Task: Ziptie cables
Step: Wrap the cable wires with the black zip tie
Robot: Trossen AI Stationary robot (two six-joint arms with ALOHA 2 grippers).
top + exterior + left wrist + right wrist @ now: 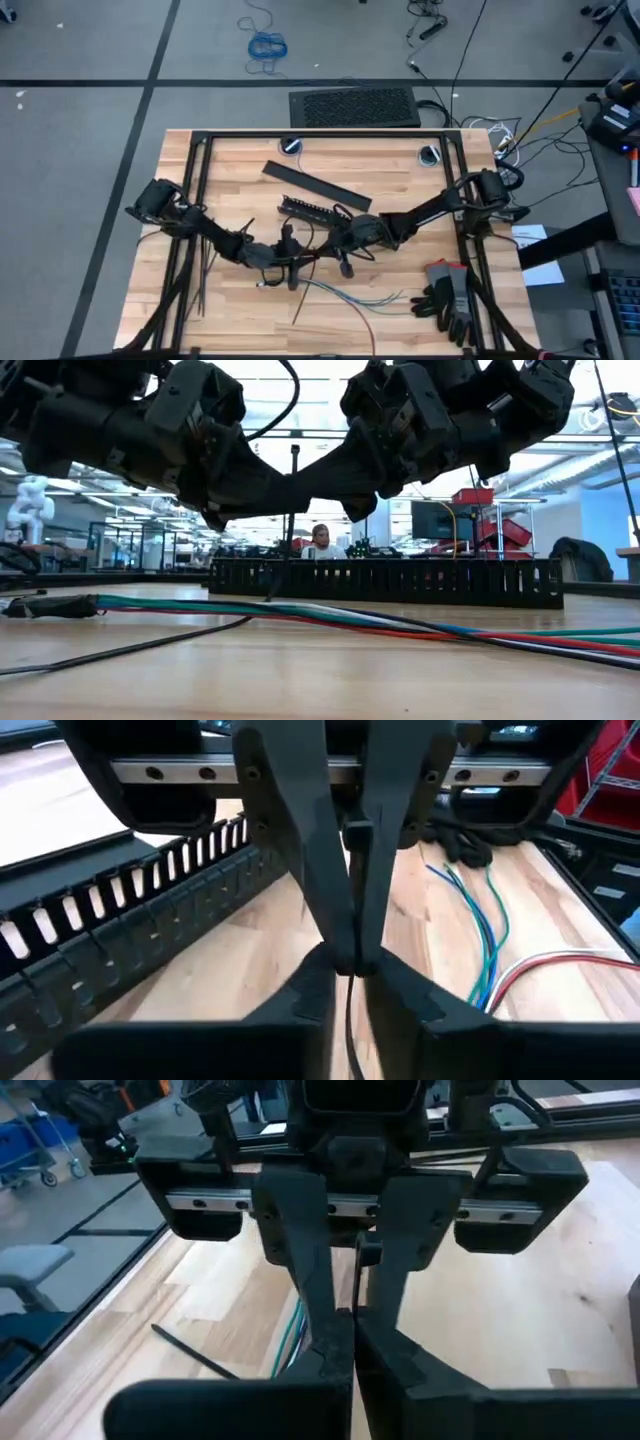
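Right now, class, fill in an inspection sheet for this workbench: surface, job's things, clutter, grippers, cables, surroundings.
Surface: wooden table inside a black frame.
Job's things: cables lying loose, untied; spare zipties beside the left arm; one ziptie held upright.
Clutter: slotted bar, flat bar, gloves.
Grippers: left gripper and right gripper meet tip to tip mid-table, fingers of both shut on the ziptie.
Cables: coiled blue cable on the floor beyond the table.
Surroundings: a person far behind.
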